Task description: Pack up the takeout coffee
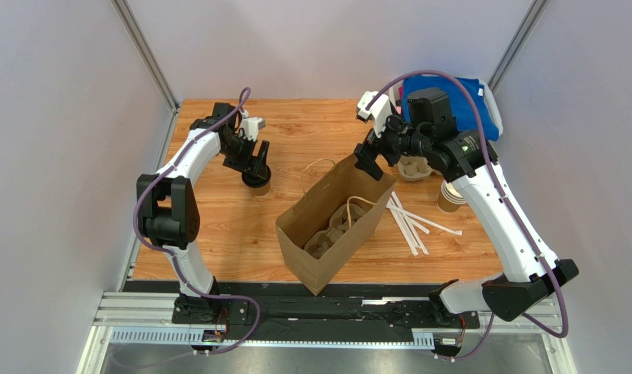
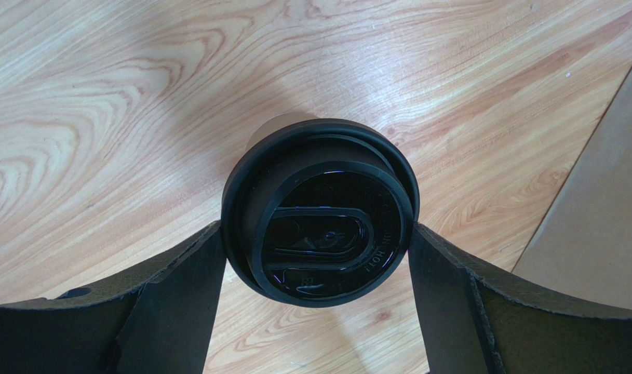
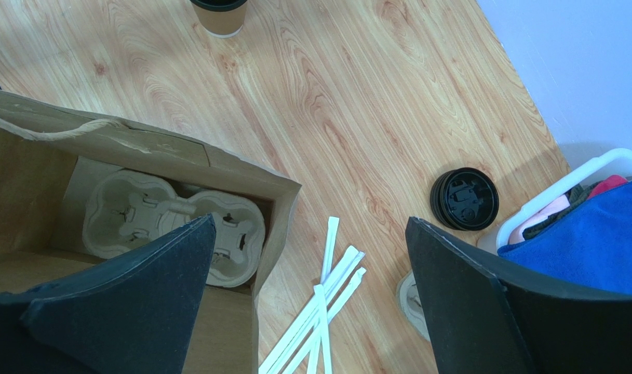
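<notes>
The takeout coffee [image 2: 320,214], a paper cup with a black lid, stands on the table at the left [image 1: 258,187]. It also shows at the top edge of the right wrist view [image 3: 219,14]. My left gripper [image 1: 256,171] is over it, and its fingers [image 2: 178,304] touch both sides of the lid. The brown paper bag [image 1: 334,226] stands open in the middle with a pulp cup carrier [image 3: 171,222] on its bottom. My right gripper [image 1: 365,158] is open and empty above the bag's far rim [image 3: 241,175].
White wrapped straws [image 1: 411,222] lie right of the bag. A stack of loose black lids [image 3: 464,199] and a stack of unlidded brown cups [image 1: 450,199] sit further right. A second pulp carrier [image 1: 415,167] and a white basket with blue cloth [image 1: 467,101] are at back right.
</notes>
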Controlling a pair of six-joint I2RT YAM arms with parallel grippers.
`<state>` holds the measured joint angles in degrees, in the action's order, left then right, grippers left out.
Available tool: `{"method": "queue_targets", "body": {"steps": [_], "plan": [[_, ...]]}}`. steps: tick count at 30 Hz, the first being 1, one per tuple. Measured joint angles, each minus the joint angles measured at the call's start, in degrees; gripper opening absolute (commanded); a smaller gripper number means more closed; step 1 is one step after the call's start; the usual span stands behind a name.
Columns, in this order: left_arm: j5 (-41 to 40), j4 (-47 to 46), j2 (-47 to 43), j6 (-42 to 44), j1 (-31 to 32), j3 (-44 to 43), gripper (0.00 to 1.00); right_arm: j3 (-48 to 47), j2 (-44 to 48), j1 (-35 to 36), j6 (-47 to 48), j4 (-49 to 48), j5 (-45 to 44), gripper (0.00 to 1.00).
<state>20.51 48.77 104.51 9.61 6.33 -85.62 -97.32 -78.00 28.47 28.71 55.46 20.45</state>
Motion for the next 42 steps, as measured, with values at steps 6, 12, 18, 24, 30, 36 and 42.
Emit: {"method": "queue_targets", "body": {"steps": [6, 12, 18, 24, 30, 36, 42], "plan": [[0.04, -0.37, 0.0, 0.24, 0.02, 0.09, 0.84, 0.0, 0.0, 0.0, -0.24, 0.0, -0.22, 1.0], [0.11, -0.59, 0.0, 0.81, 0.02, 0.17, 0.93, 0.0, 0.0, -0.02, -0.46, 0.0, -0.42, 1.0], [-0.37, -0.74, 0.26, 1.33, 0.15, 0.22, 0.96, 0.0, 0.0, -0.02, -0.7, 0.0, -0.44, 1.0], [0.46, -1.03, 1.05, 1.29, 0.44, 0.28, 0.94, 0.0, 0.0, -0.04, -0.9, 0.0, -0.55, 1.0], [0.76, -1.03, 1.07, 1.29, 0.46, 0.28, 0.82, 0.0, 0.0, -0.04, -0.94, 0.0, -0.72, 1.0], [0.76, -0.76, 1.07, 1.27, 0.44, 0.17, 0.68, 0.0, 0.0, -0.04, -1.05, -0.02, -0.9, 1.0], [1.09, 0.87, 0.37, 1.33, 0.39, 0.15, 0.57, 0.0, 0.0, -0.04, -1.07, -0.09, -1.38, 1.0]]}}
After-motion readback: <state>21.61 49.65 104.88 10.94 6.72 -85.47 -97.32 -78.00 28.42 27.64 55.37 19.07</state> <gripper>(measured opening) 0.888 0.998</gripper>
